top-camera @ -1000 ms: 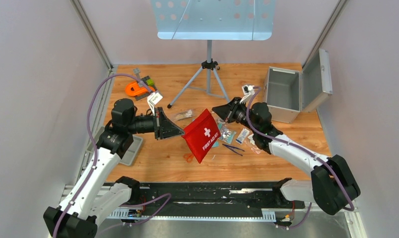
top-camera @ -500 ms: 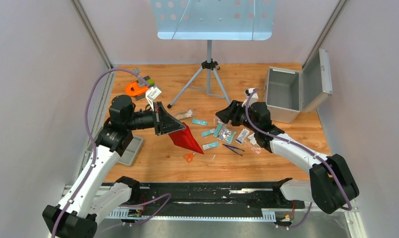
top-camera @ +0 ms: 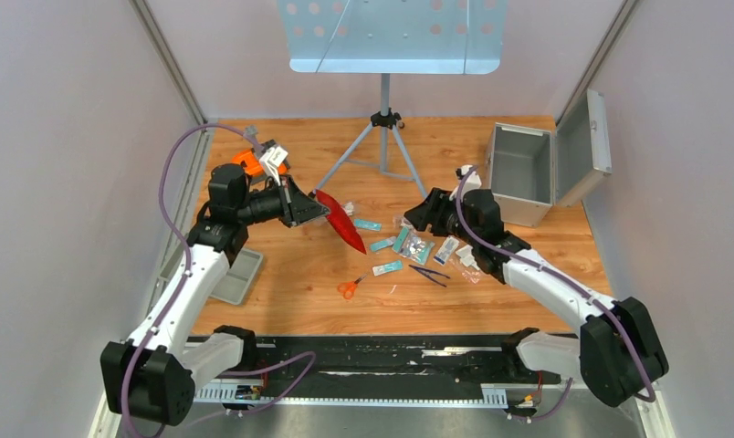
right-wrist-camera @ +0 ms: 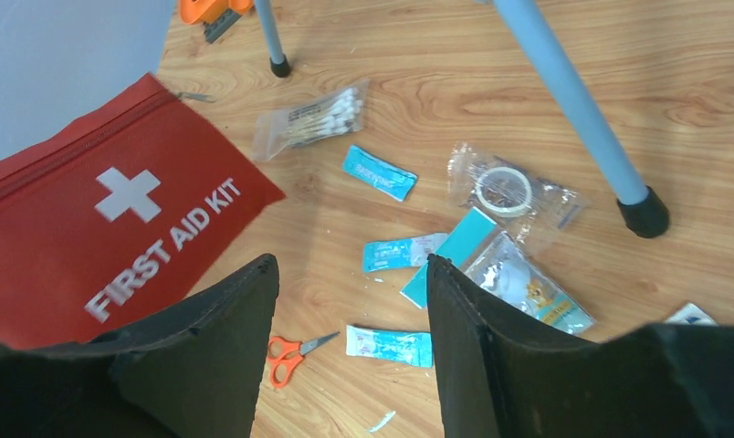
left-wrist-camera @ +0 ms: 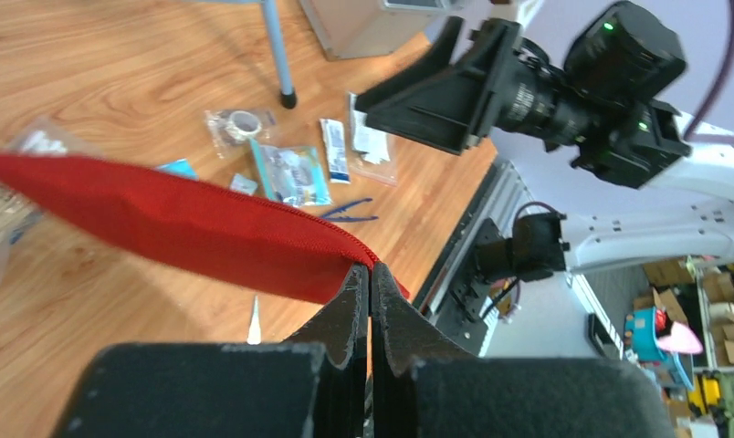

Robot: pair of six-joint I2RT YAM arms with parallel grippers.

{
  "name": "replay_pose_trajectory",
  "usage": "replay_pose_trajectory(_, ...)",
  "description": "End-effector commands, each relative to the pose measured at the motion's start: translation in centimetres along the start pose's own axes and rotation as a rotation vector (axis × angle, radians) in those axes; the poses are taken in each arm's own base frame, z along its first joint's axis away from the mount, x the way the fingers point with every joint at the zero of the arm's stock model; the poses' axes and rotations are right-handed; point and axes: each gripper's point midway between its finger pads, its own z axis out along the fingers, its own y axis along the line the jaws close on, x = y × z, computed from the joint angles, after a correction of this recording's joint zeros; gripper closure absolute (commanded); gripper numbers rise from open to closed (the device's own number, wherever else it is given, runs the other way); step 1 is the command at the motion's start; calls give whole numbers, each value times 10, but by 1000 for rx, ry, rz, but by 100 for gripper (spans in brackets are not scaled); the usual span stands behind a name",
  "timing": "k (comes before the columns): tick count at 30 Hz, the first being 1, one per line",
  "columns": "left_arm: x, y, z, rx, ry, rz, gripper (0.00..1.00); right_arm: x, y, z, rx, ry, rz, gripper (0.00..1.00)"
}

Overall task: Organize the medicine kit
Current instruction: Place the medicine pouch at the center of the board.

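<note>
Top view: your left gripper [top-camera: 323, 212] pinches the red pouch [top-camera: 343, 226]; the case [top-camera: 520, 175] stands open at 2 o'clock.
Left wrist: fingers [left-wrist-camera: 354, 301] pressed together on the pouch's zip edge.
Right wrist: your right gripper [right-wrist-camera: 350, 265] is spread, holding nothing; pouch at 9 o'clock.

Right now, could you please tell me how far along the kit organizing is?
Done: the aluminium case stands open, seemingly empty. In hand: the left gripper pinches the red first aid pouch; the right gripper hangs open. Left: packets, scissors and tweezers lie loose on the table.
</note>
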Motion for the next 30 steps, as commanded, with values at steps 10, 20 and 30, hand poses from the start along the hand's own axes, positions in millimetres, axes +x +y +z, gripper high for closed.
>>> replay_pose_trajectory(10, 31, 50, -17, -228, -143, -39, 100, 15, -54, -37, 291, 44, -43, 44)
replay_pose_trajectory(20, 63, 82, -46, -491, -201, -273, 100, 80, -70, -39, 332, 344, -37, 40)
replay_pose_trajectory(30, 112, 89, -71, -669, -134, -546, 100, 113, -70, -22, 326, 517, -231, 43)
